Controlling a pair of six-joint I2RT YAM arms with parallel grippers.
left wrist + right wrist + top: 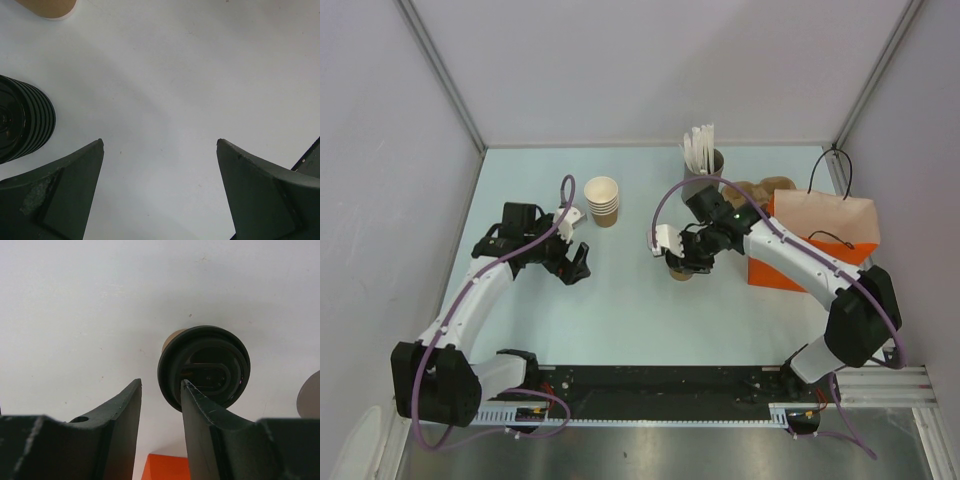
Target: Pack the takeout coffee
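Observation:
The takeout coffee [681, 271] is a small tan cup with a black lid [204, 367], standing on the table left of the orange paper bag [817, 240]. My right gripper [686, 256] hovers over it. In the right wrist view this gripper [161, 382] has its jaws partly apart with the lid's edge and some bare table between them. Its right fingertip [192, 392] overlaps the near edge of the lid, and most of the cup lies outside the gap. My left gripper [160, 142] stands wide open over bare table at the left [572, 264].
A stack of lidless tan cups [603, 200] stands mid-table. A stack of black lids [22, 117] sits just left of my left fingers. A grey holder of white sticks [703, 160] stands at the back, brown items [752, 192] beside it. Walls enclose three sides.

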